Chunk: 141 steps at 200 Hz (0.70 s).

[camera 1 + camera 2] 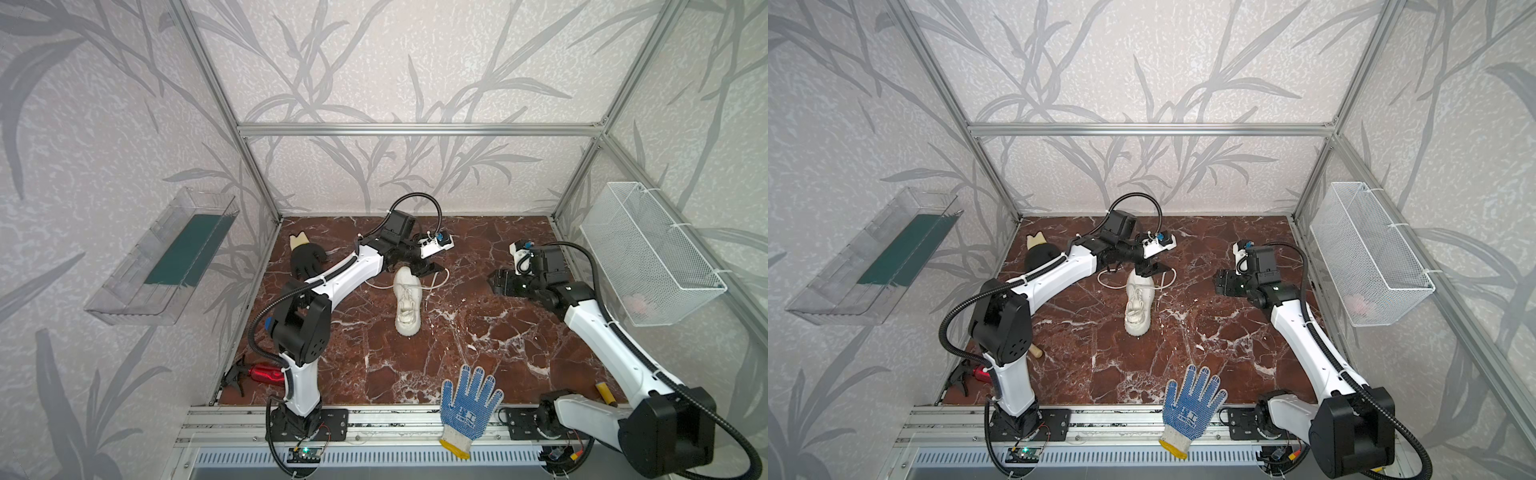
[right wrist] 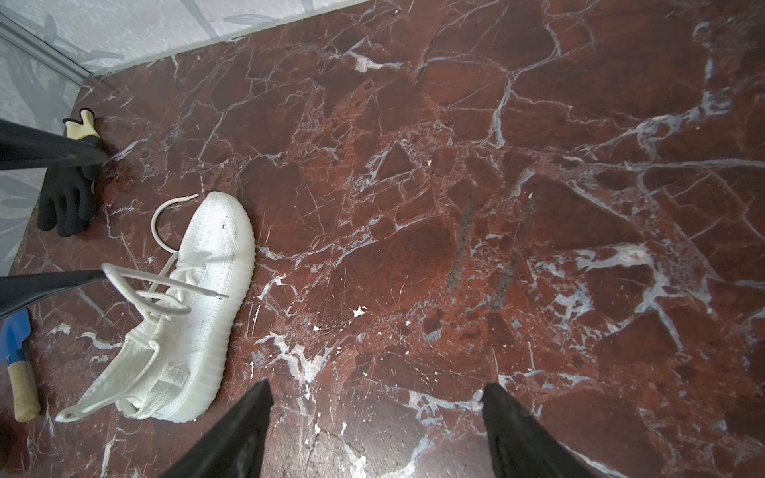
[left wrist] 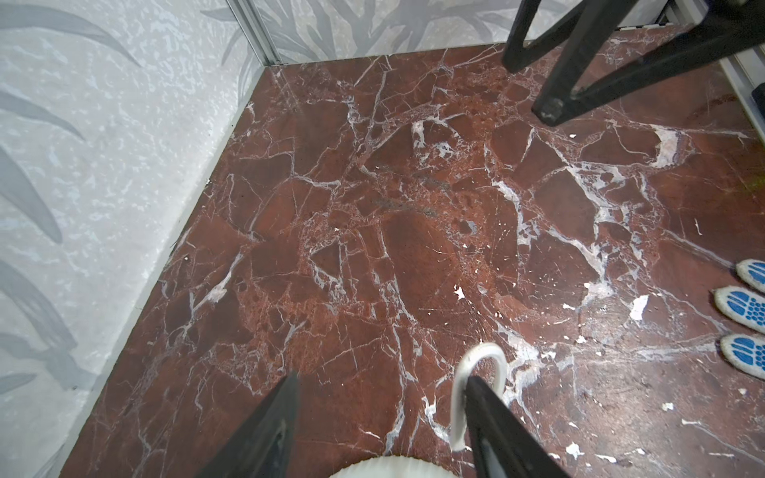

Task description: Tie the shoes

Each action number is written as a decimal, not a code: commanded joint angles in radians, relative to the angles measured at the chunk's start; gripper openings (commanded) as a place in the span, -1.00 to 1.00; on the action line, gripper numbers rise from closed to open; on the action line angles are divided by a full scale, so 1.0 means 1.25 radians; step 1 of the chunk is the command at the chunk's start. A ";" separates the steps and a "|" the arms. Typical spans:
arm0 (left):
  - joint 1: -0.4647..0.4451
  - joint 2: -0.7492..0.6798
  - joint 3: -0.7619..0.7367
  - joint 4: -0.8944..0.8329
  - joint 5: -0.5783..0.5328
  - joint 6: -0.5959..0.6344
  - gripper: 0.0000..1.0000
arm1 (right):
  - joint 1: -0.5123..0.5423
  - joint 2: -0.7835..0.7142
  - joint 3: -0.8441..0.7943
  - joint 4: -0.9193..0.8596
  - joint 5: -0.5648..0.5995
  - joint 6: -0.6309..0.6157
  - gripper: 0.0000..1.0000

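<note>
Table (image 1: pixel 457 332): red marble; sneaker (image 1: pixel 407 303) laid mid-table, long axis 12 to 6 o'clock.
Left claw (image 1: pixel 428 268): spread, at the 12 o'clock end, lace (image 2: pixel 136 277) draped over one finger.
Right claw (image 1: pixel 496 284): spread, empty, farther off at 3 o'clock.

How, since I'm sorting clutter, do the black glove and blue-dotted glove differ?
The black glove is dark with a cream cuff; the blue-dotted glove is white knit with blue dots. The black glove lies far left, partly behind the left arm; the blue-dotted glove lies uncovered at the near edge, cuff over the rail. Both lie flat.
</note>
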 commanded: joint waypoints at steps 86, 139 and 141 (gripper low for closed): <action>0.007 0.028 0.148 -0.190 -0.024 -0.124 0.04 | 0.001 0.180 0.092 -0.007 -0.089 0.024 0.56; 0.033 -0.018 0.057 -0.263 -0.093 -0.078 -0.16 | 0.059 0.318 0.186 -0.053 -0.059 0.035 0.55; 0.033 -0.017 0.054 -0.264 -0.094 -0.076 -0.16 | 0.060 0.325 0.192 -0.055 -0.061 0.037 0.55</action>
